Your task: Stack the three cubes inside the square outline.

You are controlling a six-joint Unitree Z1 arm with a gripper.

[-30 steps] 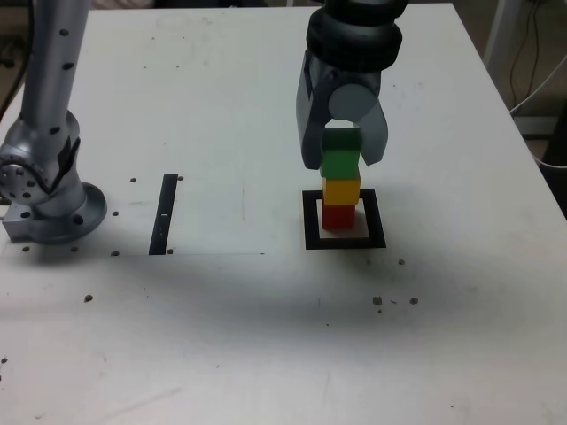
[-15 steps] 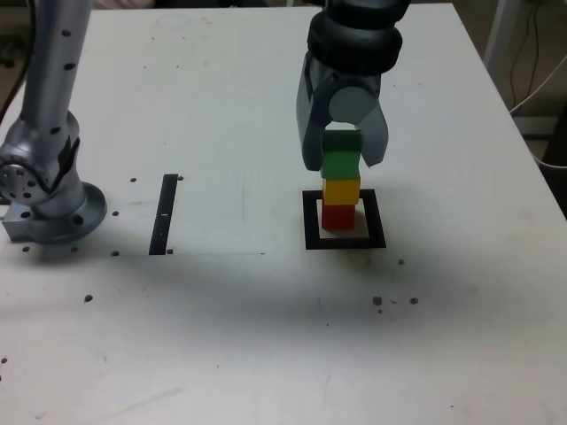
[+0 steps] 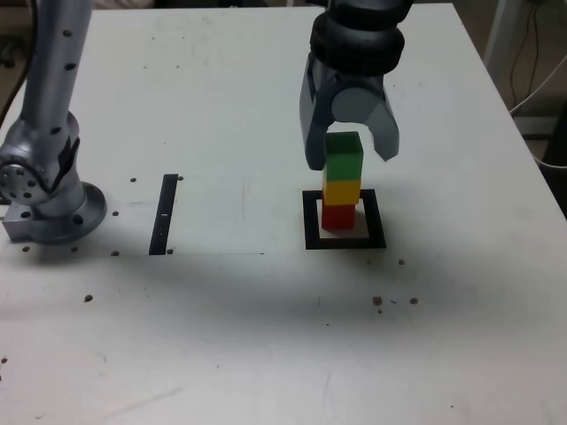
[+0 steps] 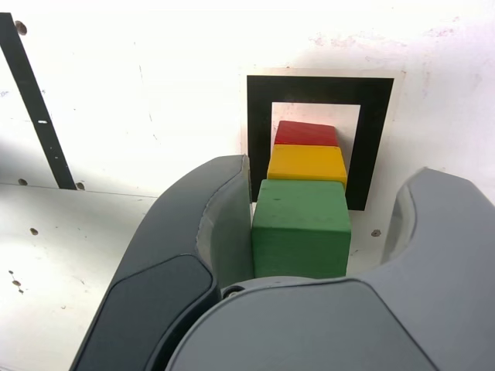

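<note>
Within the square outline (image 3: 345,242), green cube (image 3: 343,156) tops yellow cube (image 3: 341,191) and red cube (image 3: 337,216). Gripper (image 3: 349,152) straddles it, jaws parted, holding nothing. Advise withdrawing straight upward, avoiding sideways contact.

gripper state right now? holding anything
Gripper: open, holding nothing. One jaw looks to be at or very near the green cube, the other clearly apart from it. The cube sits on the yellow cube.
</note>
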